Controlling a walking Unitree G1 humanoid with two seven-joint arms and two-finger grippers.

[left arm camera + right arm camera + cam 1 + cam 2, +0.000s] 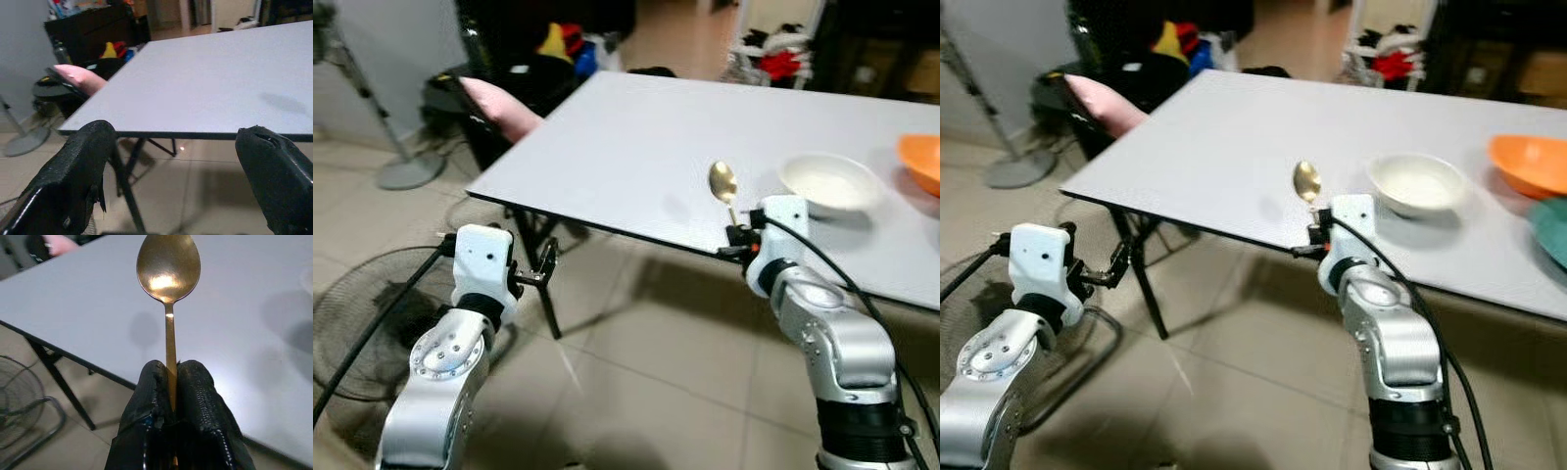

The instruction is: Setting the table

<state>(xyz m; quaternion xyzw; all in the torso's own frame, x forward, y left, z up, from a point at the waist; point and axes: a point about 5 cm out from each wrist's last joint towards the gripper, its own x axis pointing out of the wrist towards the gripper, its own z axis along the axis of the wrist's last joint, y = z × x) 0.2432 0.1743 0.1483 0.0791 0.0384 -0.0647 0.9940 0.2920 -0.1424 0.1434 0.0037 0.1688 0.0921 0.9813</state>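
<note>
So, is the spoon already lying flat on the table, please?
No, the right hand holds the spoon up by its handle above the table.

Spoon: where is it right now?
The gold spoon is clamped by its handle in the right gripper, bowl up, over the table's near edge, left of the white bowl.

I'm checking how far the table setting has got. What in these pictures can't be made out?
- Spoon handle end: hidden between the right gripper's fingers, right wrist view.
- Orange bowl: cut off by the left eye view's right edge.
- Teal dish: mostly cut off by the right eye view's edge.
- White bowl's contents: too pale to tell.
</note>
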